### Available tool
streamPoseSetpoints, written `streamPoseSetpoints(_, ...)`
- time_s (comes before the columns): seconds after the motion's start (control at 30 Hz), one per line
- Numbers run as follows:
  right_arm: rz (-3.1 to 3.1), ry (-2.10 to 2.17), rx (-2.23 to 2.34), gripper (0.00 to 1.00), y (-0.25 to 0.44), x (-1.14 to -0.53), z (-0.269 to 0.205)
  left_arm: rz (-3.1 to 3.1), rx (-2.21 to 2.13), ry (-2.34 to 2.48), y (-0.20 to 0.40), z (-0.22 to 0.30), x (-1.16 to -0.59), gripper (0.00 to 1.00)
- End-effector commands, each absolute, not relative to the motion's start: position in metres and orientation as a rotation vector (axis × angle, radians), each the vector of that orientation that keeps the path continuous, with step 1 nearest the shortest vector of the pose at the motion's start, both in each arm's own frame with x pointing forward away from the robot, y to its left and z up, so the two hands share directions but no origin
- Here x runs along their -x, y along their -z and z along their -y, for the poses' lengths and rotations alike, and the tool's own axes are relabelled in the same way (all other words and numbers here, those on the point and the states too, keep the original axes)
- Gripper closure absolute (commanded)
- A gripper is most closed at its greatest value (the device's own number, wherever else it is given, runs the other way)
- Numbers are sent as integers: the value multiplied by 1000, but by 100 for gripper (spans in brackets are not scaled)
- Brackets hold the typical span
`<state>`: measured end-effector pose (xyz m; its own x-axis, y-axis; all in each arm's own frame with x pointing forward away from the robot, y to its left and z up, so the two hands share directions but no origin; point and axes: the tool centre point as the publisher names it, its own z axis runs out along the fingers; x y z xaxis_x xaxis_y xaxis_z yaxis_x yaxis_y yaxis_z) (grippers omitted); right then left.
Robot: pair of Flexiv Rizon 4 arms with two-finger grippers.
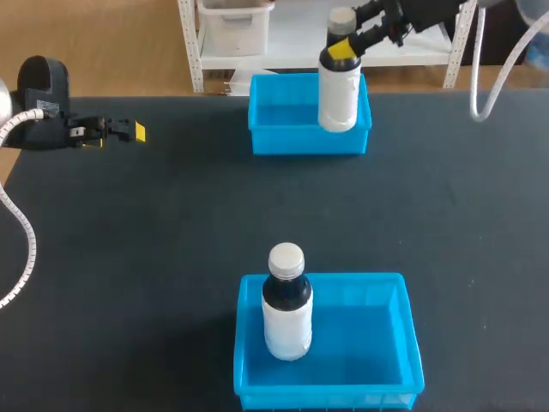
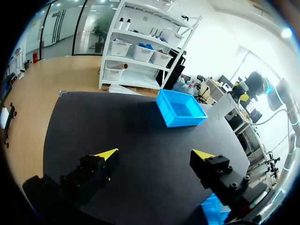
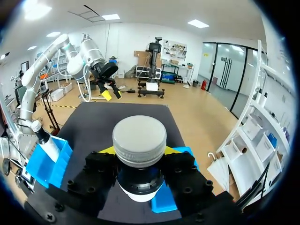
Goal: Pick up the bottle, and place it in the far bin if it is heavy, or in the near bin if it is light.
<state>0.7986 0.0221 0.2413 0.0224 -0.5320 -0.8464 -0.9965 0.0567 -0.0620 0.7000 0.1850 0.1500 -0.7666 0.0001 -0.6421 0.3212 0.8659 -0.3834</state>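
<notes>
A white bottle point(image 1: 338, 90) with a grey cap point(image 3: 139, 140) stands upright over the right part of the far blue bin point(image 1: 274, 137). My right gripper point(image 1: 347, 47) is shut on its neck just under the cap, a yellow-tipped finger point(image 3: 108, 150) on each side. I cannot tell whether the bottle's base touches the bin floor. A second white bottle point(image 1: 286, 305) with a dark neck stands in the left part of the near blue bin point(image 1: 377, 378). My left gripper point(image 1: 129, 131) hovers open and empty over the table's far left, well apart from both bins.
The table top point(image 1: 154, 257) is dark and bare between the two bins. In the left wrist view the far bin point(image 2: 180, 108) lies ahead of the open left gripper point(image 2: 157, 153), and a corner of the near bin point(image 2: 213, 208) shows beside one finger.
</notes>
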Motion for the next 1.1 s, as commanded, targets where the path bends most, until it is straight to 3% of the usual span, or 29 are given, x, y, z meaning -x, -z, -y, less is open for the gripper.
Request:
streamPoseSetpoints(0.03,-1597,-826,1585,100,-246,-820,-19,-2374,-231,636,-150,-185,-700,0)
streamPoseSetpoints(0.63,-1551,-886,1628,100,-216,-896,-55,-2374,-231,636,-150,-185,-700,0)
streamPoseSetpoints(1.1,-1516,-942,1667,100,-199,-916,-83,-2374,-231,636,-150,-185,-700,0)
